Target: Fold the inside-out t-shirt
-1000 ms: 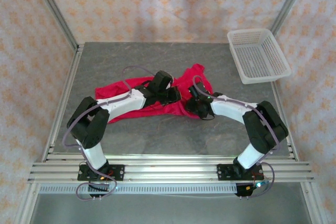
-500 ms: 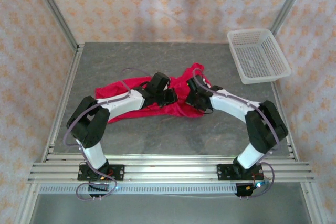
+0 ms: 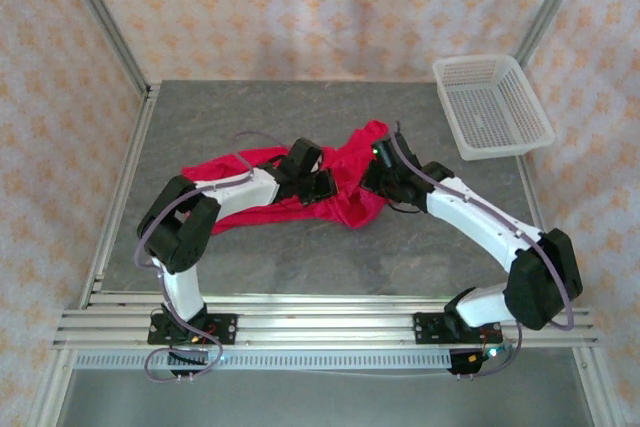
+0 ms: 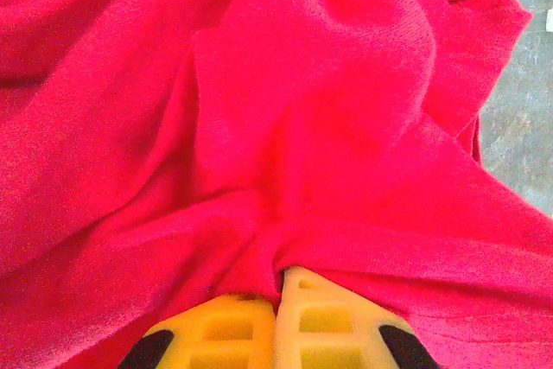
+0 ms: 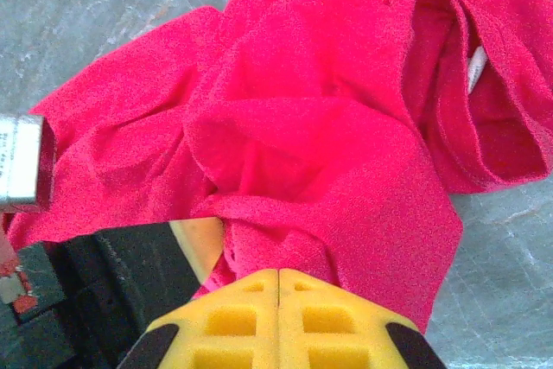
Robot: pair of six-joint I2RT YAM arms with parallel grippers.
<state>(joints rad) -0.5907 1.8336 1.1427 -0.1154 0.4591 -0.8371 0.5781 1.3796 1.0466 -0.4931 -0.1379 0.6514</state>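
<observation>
A bright red t-shirt (image 3: 350, 172) lies crumpled at the middle of a grey surface (image 3: 300, 257), with one flatter part stretching toward 9 o'clock. From above, both arms reach in from the 6 o'clock edge and meet over the bunched cloth. The left gripper (image 3: 335, 184) is closed, its yellow fingers (image 4: 233, 330) pressed together with a fold of the red cloth pinched at their tips. The right gripper (image 3: 378, 172), just beside it toward 3 o'clock, is also closed, but empty, above the shirt, its fingers (image 5: 324, 317) touching. A small pale tag (image 5: 476, 66) peeks from a fold. A white mesh basket (image 3: 490, 105) sits at 2 o'clock, well apart.
</observation>
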